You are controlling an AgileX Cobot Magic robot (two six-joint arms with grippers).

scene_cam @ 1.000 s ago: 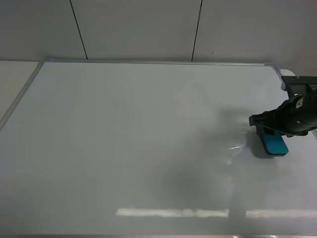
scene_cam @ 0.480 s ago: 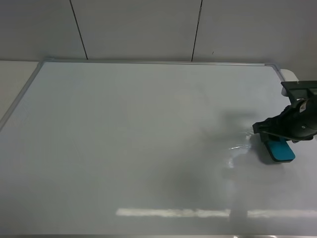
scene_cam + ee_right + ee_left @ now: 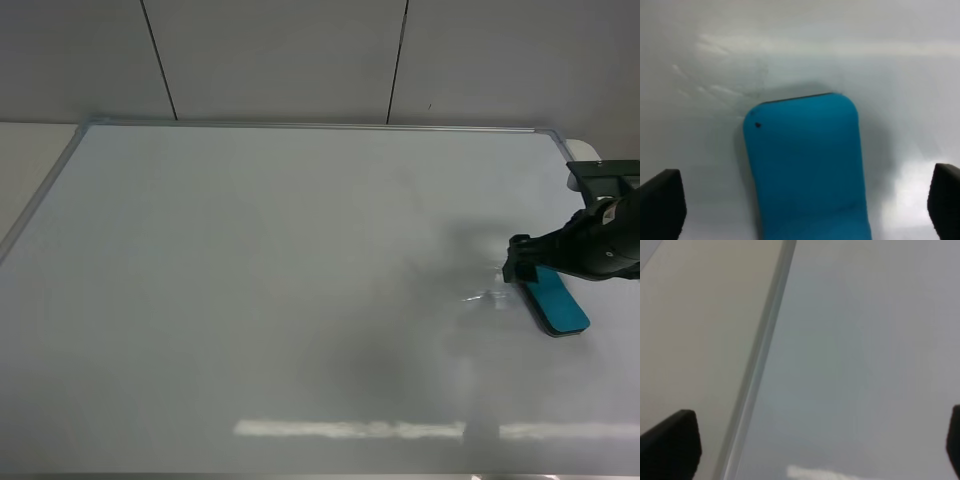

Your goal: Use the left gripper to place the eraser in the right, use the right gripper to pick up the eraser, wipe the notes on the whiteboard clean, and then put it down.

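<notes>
The teal eraser (image 3: 556,304) lies flat on the whiteboard (image 3: 250,280) near its right edge. My right gripper (image 3: 528,268) hangs just over the eraser's far end. In the right wrist view the eraser (image 3: 805,165) lies between the gripper's (image 3: 802,205) two fingertips (image 3: 660,202). They are spread wide and do not touch it. No black notes show, only faint smears (image 3: 482,297) beside the eraser. My left gripper (image 3: 810,440) is open and empty over the board's silver frame (image 3: 760,365). It is out of the exterior view.
A pale table surface (image 3: 25,160) borders the board on the left. A grey panelled wall (image 3: 300,60) stands behind it. A bright light reflection (image 3: 350,429) streaks the board's near part.
The eraser slid a little right and nearer, and more of it now shows beyond the right gripper. The gripper has opened and let go of it. The left arm stays out of view.
</notes>
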